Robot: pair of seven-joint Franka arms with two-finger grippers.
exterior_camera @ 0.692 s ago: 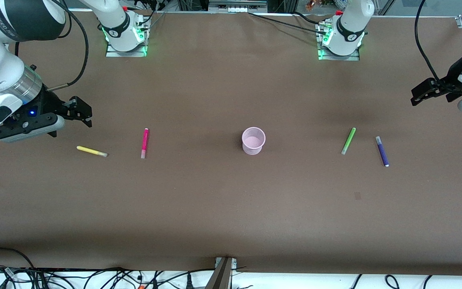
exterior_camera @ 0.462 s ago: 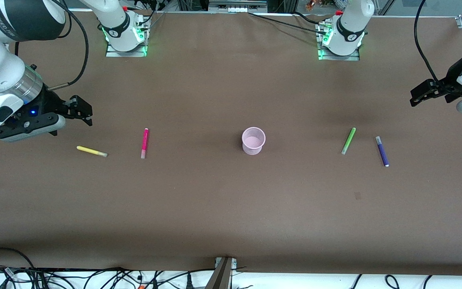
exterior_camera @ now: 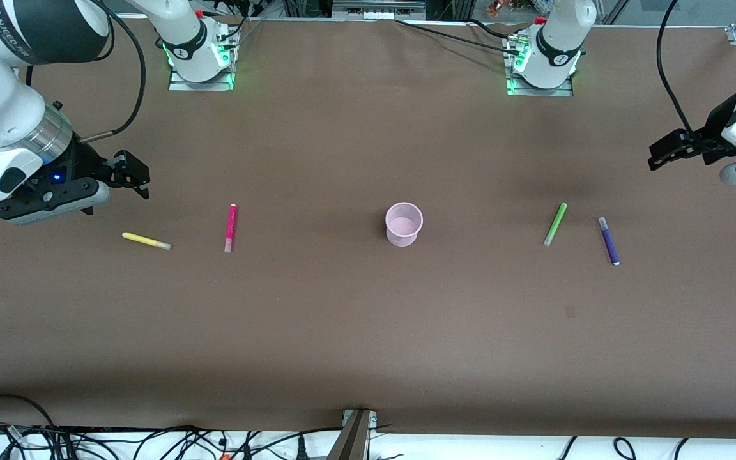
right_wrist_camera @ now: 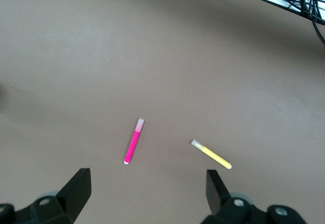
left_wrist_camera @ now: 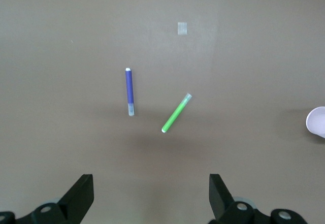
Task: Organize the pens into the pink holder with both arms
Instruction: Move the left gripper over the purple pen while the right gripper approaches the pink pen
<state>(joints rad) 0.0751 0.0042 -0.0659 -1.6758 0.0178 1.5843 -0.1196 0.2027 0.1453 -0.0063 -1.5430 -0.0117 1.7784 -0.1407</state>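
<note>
- Four pens are laid flat on the table, none yet in the holder; all are well apart from every table edge.
- Yellow pen: toward the right arm's end, near the magenta pen, which lies between it and the holder.
- Green pen and purple pen: toward the left arm's end, near each other but apart, the green one closer to the holder.
- Holder: upright at mid-table, apparently empty.
- Handling, judged: the pens are taken to be light, stiff and smooth-barrelled, liable to roll if nudged. A pinch across the barrel near mid-length is advised, so that neither end droops. The holder is judged light and easily tipped, so each pen is best let go low over its mouth.
- Right gripper: held over bare table near the yellow pen, fingers spread wide, nothing between them.
- Left gripper: held over the table toward the left arm's end, near the purple pen, jaws likewise spread and empty.
- Hard to make out: both arms are cut off by the front view's edges; in the left wrist view only a sliver of the holder is shown; which pen ends are caps cannot be told; a small pale patch on the table is not identified.
</note>
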